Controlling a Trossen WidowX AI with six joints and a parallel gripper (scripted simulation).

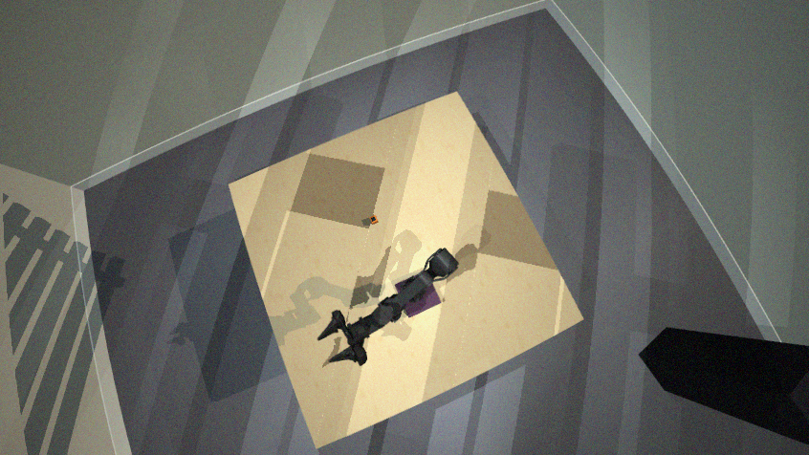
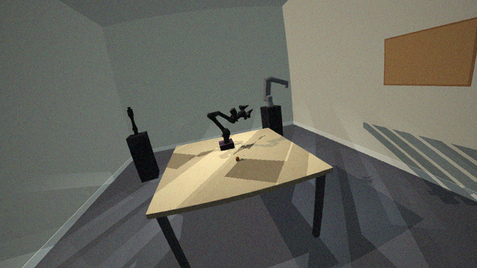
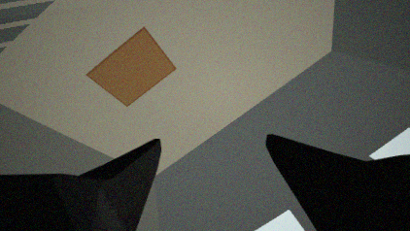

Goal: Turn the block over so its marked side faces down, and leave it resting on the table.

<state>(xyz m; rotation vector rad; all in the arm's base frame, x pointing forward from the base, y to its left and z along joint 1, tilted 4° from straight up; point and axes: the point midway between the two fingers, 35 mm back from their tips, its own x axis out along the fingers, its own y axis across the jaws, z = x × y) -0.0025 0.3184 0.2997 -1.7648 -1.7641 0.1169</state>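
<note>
The small orange block (image 1: 373,219) (image 2: 237,158) sits on the pale wooden table (image 1: 480,339) (image 2: 198,183). A dark square shows on its upward face in the top view. In the exterior view it is too small for its sides to be read. My gripper (image 1: 323,351) (image 2: 250,108) (image 3: 214,142) is open, its fingers wide apart with nothing between them. It is raised high above the table, well away from the block, and points sideways toward the wall. The block is not in the wrist view.
My arm stands on a purple base (image 1: 424,304) (image 2: 226,145). Off the table, a black pedestal (image 2: 143,157) with a dark arm stands at the left and another pedestal (image 2: 271,118) with a grey arm behind. An orange-brown board (image 2: 432,54) (image 3: 131,68) hangs on the wall.
</note>
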